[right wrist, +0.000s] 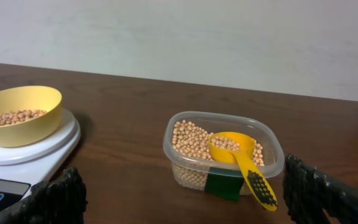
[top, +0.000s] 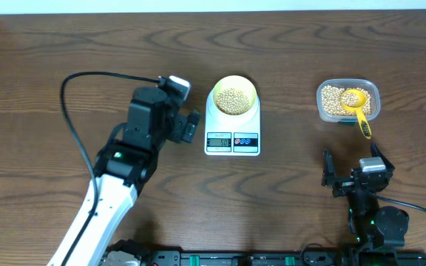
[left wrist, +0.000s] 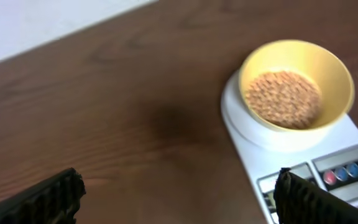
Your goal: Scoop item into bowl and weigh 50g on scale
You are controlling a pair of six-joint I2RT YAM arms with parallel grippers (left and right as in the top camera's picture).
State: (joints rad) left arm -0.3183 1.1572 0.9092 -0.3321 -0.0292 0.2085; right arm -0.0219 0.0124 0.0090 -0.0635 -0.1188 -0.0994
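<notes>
Black ridged fingers [right wrist: 55, 200] of the right hand [right wrist: 182, 180] fill the bottom corners of its wrist view. They are spread wide and released, with nothing between them. Just beyond them on the brown wooden table [right wrist: 123, 112] stands a clear plastic tub [right wrist: 272, 148] partly filled with tan beans [right wrist: 188, 137]. A bright yellow scoop [right wrist: 232, 148] rests in it, its bowl lying on the beans and its handle sticking out over the near rim toward the hand. A dark green label shows on the tub's near wall.

To the left, well apart from the tub, sits the white scale [right wrist: 39, 155]. Its red and blue buttons and its display face the near edge; the digits are too small to read. The pale yellow bowl [right wrist: 27, 127] stands centred on the round platform and holds a shallow layer of the same beans. A pale wall [right wrist: 179, 37] rises behind the table.

The left hand [left wrist: 180, 180] is likewise wide open and empty. Seen from overhead, it hovers just left of the scale without touching it. A black cable [top: 69, 111] loops across the table beyond that arm.
</notes>
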